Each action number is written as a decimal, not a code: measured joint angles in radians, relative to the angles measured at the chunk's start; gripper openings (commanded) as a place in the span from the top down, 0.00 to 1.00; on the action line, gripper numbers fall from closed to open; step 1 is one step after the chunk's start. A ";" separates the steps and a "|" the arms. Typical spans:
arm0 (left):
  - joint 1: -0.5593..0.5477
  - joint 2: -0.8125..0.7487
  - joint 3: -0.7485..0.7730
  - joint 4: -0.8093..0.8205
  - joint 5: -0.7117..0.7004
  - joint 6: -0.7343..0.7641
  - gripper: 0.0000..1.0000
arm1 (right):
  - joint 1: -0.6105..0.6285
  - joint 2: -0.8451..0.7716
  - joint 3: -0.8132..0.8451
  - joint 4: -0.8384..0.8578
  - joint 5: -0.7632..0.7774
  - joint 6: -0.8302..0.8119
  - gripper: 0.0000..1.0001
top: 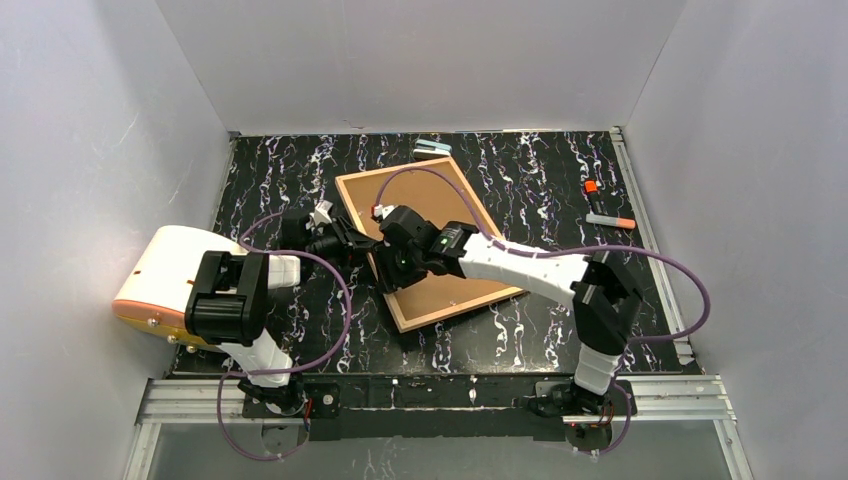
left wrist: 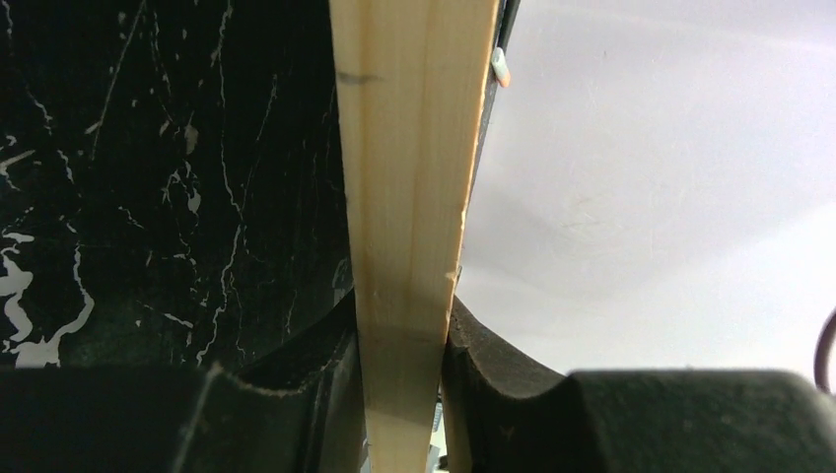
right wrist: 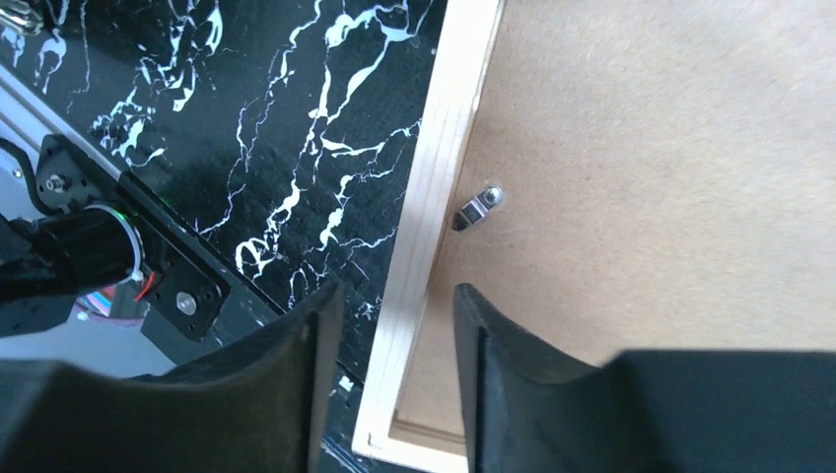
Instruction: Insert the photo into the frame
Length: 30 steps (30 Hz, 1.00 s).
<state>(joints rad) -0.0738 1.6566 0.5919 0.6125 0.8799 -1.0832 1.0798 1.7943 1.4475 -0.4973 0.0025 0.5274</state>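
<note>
Left gripper (left wrist: 399, 340) is clamped on the light-wood border of the frame (left wrist: 414, 148), one finger on each face. Right gripper (right wrist: 394, 301) hangs with its jaws apart, straddling the frame's border (right wrist: 444, 148) just beside a metal turn clip (right wrist: 480, 207).

The frame (top: 393, 168) is back-up and skewed, its left side held up off the black marbled table (top: 540, 180), with the brown backing board (right wrist: 670, 197) seated in it. The photo isn't visible in any view, so I can't tell if it's under the board.

Step looks like clip work on the back, left arm steadying. Next move likely needs the right fingers to shift onto the clip tab and swivel it.

Both wrists crowd the frame's left edge, tight there. There's open table toward the right. Markers (top: 610, 220) are close together, and there are small items (top: 432, 148) near the far corner.
</note>
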 measured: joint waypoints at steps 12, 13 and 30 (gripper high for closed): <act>0.000 -0.164 0.109 -0.344 -0.058 0.081 0.91 | -0.006 -0.122 0.079 -0.073 0.219 -0.047 0.22; 0.000 -0.177 0.131 -0.391 -0.066 0.089 0.91 | -0.004 -0.116 0.104 -0.091 0.238 -0.055 0.21; 0.000 -0.251 0.423 -0.935 -0.188 0.172 0.91 | 0.230 0.110 0.440 -0.307 0.561 -0.203 0.22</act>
<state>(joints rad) -0.0742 1.4055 1.0145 -0.3222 0.6914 -0.9112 1.3094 1.9041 1.8874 -0.8040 0.5632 0.3241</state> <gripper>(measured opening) 0.247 0.812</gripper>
